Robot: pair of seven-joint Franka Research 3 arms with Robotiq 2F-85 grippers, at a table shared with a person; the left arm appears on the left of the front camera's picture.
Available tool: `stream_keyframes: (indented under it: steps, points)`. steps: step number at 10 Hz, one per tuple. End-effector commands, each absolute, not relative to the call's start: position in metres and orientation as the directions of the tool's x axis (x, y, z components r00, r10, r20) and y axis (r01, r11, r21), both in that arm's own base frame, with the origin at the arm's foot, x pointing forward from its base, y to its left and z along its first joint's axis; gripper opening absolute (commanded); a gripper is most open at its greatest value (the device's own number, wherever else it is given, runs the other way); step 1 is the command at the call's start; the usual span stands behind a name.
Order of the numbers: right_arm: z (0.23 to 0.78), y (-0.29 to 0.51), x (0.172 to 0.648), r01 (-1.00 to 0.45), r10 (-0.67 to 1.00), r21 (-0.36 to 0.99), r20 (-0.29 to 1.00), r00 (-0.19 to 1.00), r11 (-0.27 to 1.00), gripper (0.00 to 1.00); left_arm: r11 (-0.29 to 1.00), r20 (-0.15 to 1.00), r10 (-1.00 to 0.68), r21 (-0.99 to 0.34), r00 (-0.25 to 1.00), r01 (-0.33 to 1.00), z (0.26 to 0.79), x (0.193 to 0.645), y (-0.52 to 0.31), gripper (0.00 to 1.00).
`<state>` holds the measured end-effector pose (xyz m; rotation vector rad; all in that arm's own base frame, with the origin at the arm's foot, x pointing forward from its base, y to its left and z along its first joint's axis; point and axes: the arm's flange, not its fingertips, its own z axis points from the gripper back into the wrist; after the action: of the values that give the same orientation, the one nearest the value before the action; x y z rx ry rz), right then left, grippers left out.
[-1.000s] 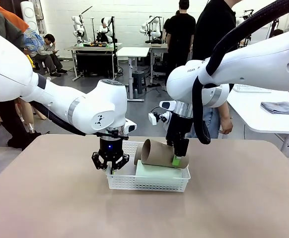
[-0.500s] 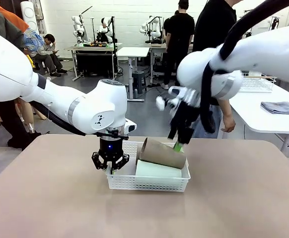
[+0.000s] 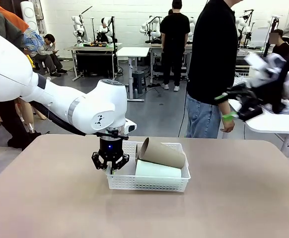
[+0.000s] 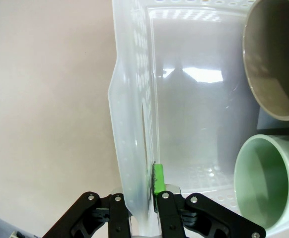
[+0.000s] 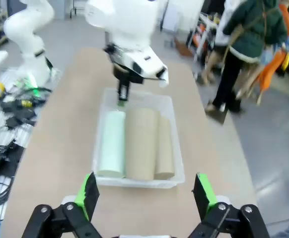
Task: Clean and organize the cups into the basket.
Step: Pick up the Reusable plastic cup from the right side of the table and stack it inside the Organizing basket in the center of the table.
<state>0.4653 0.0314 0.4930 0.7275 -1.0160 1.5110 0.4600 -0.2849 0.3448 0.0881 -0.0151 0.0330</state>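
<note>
Swung up and away from the basket [image 3: 148,181], the right gripper [image 3: 232,106] now hangs blurred at the far right of the front view, well above the bench [image 3: 45,198], where a second ago it stood over the tan-brown cup [image 3: 162,153]. Its fingers [image 5: 89,194] are spread wide with nothing between them, as the right wrist view shows from above.

That tan-brown cup now lies on its side in the basket, resting beside the pale mint green cup [image 3: 157,169], a little lower than before. From above, the right wrist view shows three cups lying side by side: the mint one, the tan one and a second tan-brown cup [image 5: 165,146] at the far edge.

The left gripper [image 3: 110,165] has not moved; its fingers [image 4: 159,179] stay clenched on the basket's left wall, holding it steady.

All visible cups are in the basket, and none is on the open bench, so the placing part looks finished. What seems left is for the left arm to let go of the wall.
</note>
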Motion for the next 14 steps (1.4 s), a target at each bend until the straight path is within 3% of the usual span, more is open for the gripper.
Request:
stream_keyframes:
  steps: [1,5,14]
  points:
    - [0.436,-0.02,0.445,-0.984,0.343,-0.173,0.922,-0.177,-0.044,1.0,0.996,0.015,0.03,0.088,0.999,-0.031,0.346,0.459,-0.285,0.0]
    - [0.383,-0.083,0.429,-0.984,0.245,-0.121,0.966,-0.085,0.134,1.0,0.996,0.015,0.03,0.088,0.999,-0.031,0.346,0.459,-0.285,0.0]
    - [0.376,-0.09,0.422,-0.989,0.276,-0.098,0.959,-0.065,0.109,1.0,0.996,0.015,0.03,0.088,0.999,-0.031,0.346,0.459,-0.285,0.0]
